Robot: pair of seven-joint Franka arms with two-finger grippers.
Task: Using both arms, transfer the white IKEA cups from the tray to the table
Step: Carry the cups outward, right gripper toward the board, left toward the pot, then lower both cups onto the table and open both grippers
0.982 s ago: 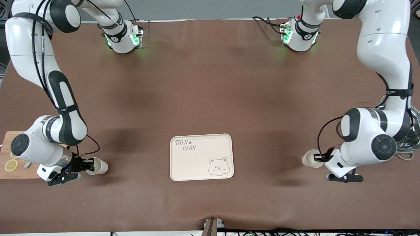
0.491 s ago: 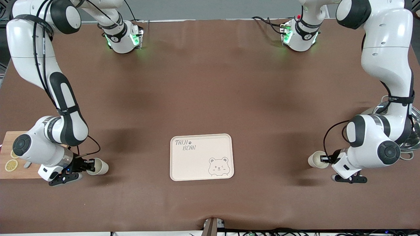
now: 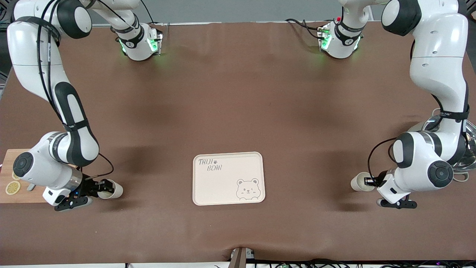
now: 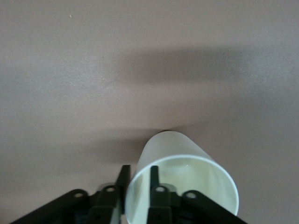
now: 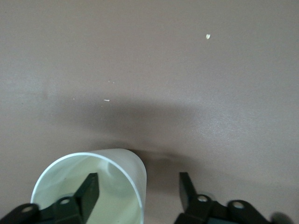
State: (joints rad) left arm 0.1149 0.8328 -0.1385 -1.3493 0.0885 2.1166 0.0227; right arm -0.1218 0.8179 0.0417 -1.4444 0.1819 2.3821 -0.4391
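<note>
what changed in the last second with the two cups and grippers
The right gripper has spread its fingers wide around the rim wall of its cup, letting go. The left gripper slid with its cup toward the left arm's end of the table and now straddles the wall more loosely. The tray and the cutting board stayed put.

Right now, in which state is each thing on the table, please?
Cup at the right arm's end: upright on the table, empty, off the tray.
Cup at the left arm's end: upright on the table, empty, off the tray.
Right pincer: open, astride its cup's rim.
Left pincer: at its cup's rim.
Bear tray: flat, empty.
Lemon slice: flat on the wooden board.
</note>
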